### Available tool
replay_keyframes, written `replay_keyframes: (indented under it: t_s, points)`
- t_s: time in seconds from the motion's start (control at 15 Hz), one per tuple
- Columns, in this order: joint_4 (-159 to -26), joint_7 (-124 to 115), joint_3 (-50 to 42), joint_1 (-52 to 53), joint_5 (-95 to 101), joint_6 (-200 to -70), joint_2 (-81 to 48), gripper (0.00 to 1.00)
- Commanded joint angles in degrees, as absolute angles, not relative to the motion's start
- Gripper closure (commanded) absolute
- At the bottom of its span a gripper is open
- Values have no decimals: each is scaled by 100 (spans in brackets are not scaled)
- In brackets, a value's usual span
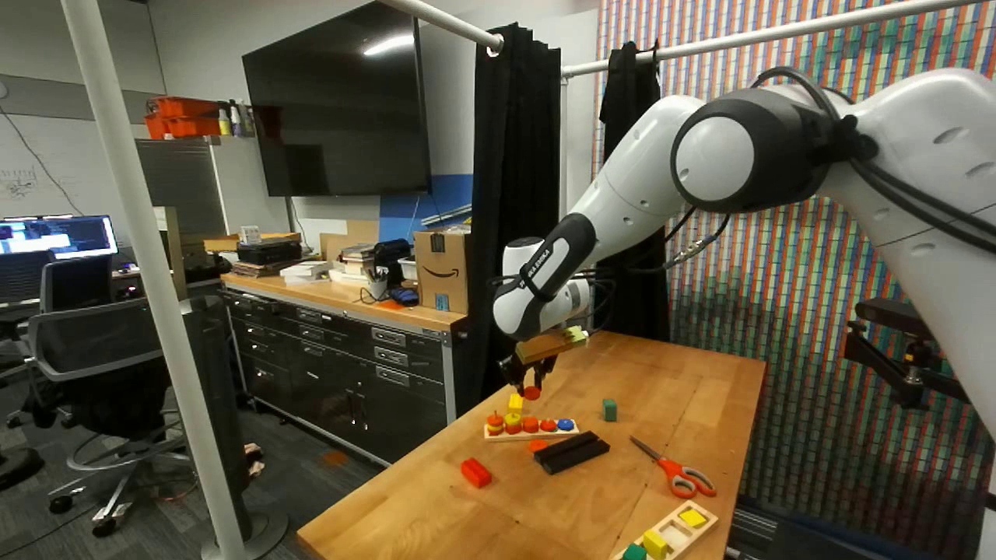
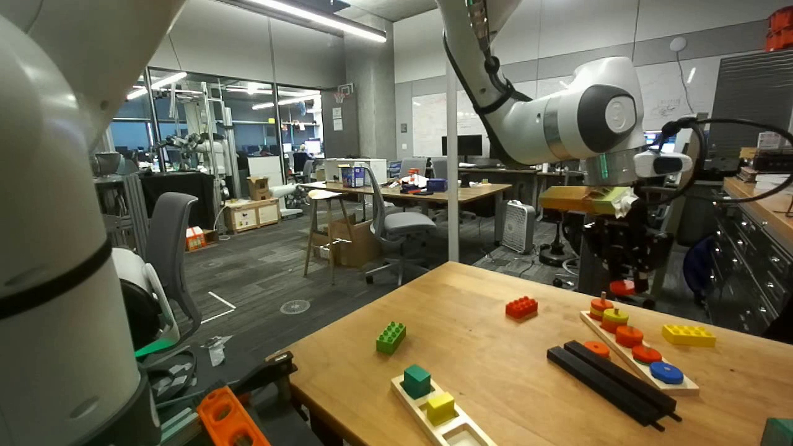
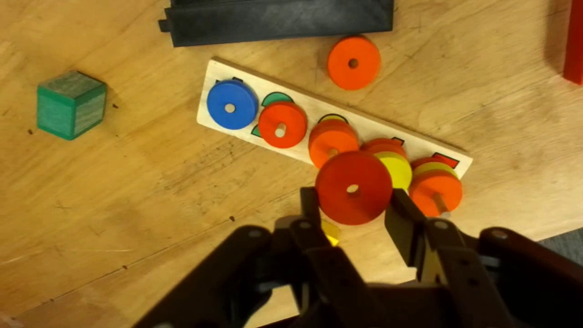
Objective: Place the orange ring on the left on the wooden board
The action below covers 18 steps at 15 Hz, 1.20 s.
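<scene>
My gripper (image 3: 353,193) is shut on a red-orange ring (image 3: 350,207), gripped by its rim. The held ring also shows in both exterior views (image 1: 531,393) (image 2: 622,287), raised above the table. The pale wooden board (image 3: 419,148) lies below, with several rings on upright pegs; it shows in both exterior views (image 1: 506,437) (image 2: 684,388). A blue ring (image 3: 221,107) is at one end, a stack topped by an orange ring (image 3: 426,198) at the other. In the wrist view the held ring overlaps a yellow-topped stack (image 3: 398,171). A loose orange ring (image 3: 360,77) lies flat beside the board.
Black bars (image 1: 572,453) lie near the board. A yellow brick (image 2: 689,335), red brick (image 2: 521,308), green brick (image 2: 391,337) and green cube (image 1: 609,410) lie on the table. Scissors (image 1: 683,481) and a block tray (image 1: 700,529) lie in an exterior view.
</scene>
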<state>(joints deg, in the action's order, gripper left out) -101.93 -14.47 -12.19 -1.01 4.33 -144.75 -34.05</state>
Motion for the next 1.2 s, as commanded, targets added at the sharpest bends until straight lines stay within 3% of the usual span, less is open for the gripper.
replay_keyframes:
  t_s: [0.0, 1.13]
  points:
    - [-9611, -1549, -1262, -253, 451, -14202, -3803, 82]
    - [-9094, -1438, -1132, -682, 185, -13716, -4438, 82]
